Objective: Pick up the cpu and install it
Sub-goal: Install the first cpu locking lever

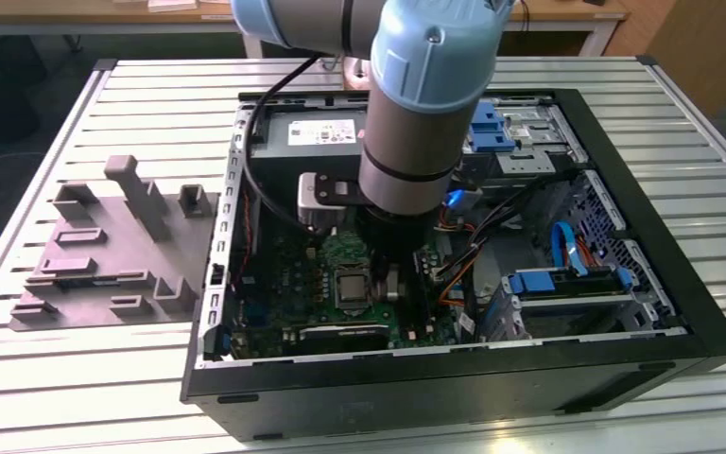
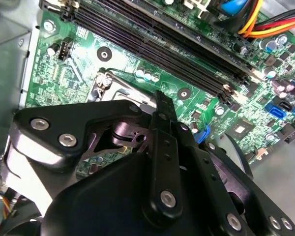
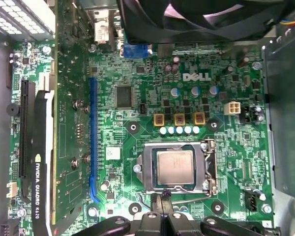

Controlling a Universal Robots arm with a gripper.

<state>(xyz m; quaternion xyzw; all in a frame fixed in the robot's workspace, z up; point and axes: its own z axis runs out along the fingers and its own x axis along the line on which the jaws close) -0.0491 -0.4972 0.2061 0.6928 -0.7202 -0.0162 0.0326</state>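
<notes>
Pincer (image 3: 163,212) is sitting low inside the open computer case (image 1: 665,284), just above the green motherboard (image 3: 137,78). In the first wrist view the two fingertips are lying pressed together with no gap between them, and nothing is showing between them, so the pincer is reading as closed and empty; one thin tip is poking out just at the near edge of the socket frame (image 3: 148,169).

The cpu (image 3: 174,166) is lying flat in the metal-framed socket, directly ahead of the fingertips and just beyond them, apart from them. Silvery top is facing up, edges square with the frame. Being square, it has no long axis to speak of.

Judgement: chip is looking already seated in the socket.

In the second wrist view the pincer's black linkage is covering most of the socket; memory slots (image 2: 187,54) are running beyond it.

Further off, in the exterior view, the arm (image 1: 414,123) is coming straight down into the case. Outside the case, on the slatted bench (image 1: 86,378), the grey plastic tray (image 1: 98,265) is standing well apart from the pincer
</notes>
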